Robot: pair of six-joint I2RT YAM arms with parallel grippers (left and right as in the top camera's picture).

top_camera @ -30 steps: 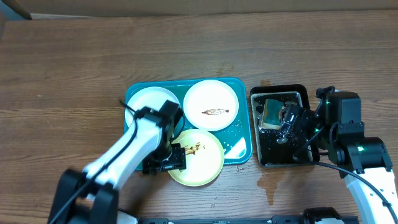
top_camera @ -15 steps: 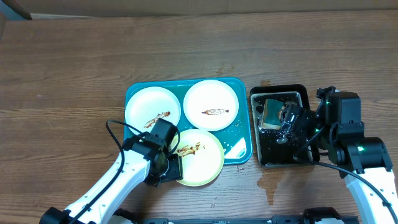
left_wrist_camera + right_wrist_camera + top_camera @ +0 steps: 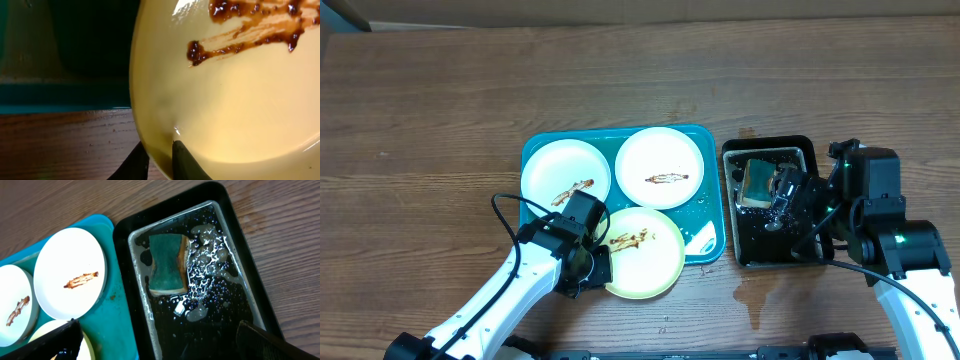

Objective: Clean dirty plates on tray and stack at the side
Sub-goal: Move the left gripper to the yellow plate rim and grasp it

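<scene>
The left claw (image 3: 160,162) is narrow and pinches the near-left rim of the yellow plate (image 3: 645,262), one finger over it and one under. This plate lies at the front of the tray (image 3: 708,243), and its near edge hangs over the tray rim above the worktop (image 3: 440,120). The two white plates (image 3: 565,172) (image 3: 660,168) lie behind it, very close to it.

The hold is only on a thin edge, so I think the plate can turn or slip out when it is lifted. If it swings, it can hit the left white plate or catch on the tray rim and drag the tray. The brown smear (image 3: 250,27) looks wet and could run if the plate tips much.

The plate is round and faces up, so it has no long axis. Its smear runs about left to right in the overhead view, like the long side of the tray.

The right claw (image 3: 157,330) is wide and holds nothing, above the black tray (image 3: 125,230) with the sponge (image 3: 168,264).
</scene>
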